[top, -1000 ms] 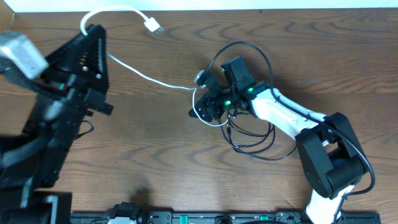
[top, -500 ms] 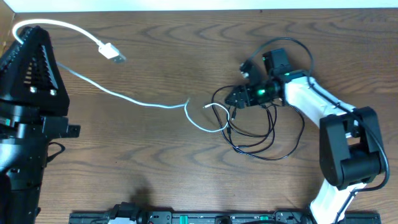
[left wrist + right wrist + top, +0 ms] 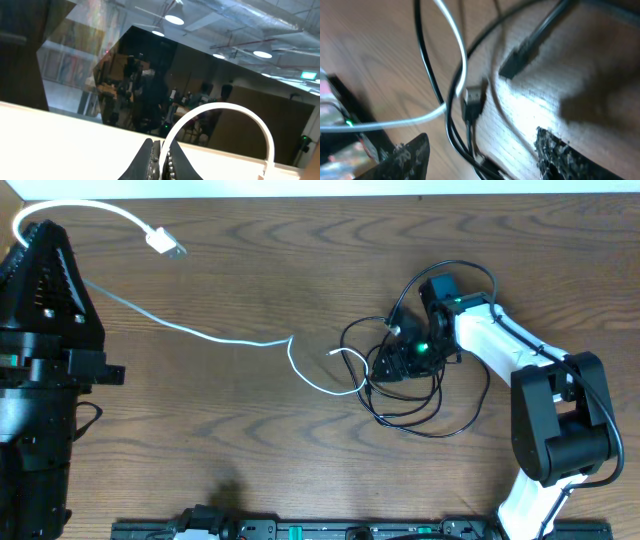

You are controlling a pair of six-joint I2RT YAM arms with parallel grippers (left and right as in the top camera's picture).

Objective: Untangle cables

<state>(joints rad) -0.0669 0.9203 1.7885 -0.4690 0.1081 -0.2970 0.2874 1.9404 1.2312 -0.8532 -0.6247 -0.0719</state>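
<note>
- the white cable [image 3: 200, 333] is light and limp. it runs taut-ish from the far-left corner across the wood, and its tail curls just beside the black cable [image 3: 404, 417], crossing the outer loop.
- the black cable lies in loose overlapping loops right of centre. it looks thin, springy and likely to drag as one bundle.
- best hold, as a judgement: near a plug, where the cord is stiffer. a small black plug [image 3: 472, 102] shows in the right wrist view.
- the left gripper [image 3: 42, 232] is pinched closed on the white cable, which arches out to its usb plug [image 3: 165, 244].
- the right gripper [image 3: 480, 150] is spread wide over the black loops, clamping nothing.
- the table [image 3: 250, 440] has bare wood in the middle and near side. the far edge sits close behind the left gripper, so there's little room there.
</note>
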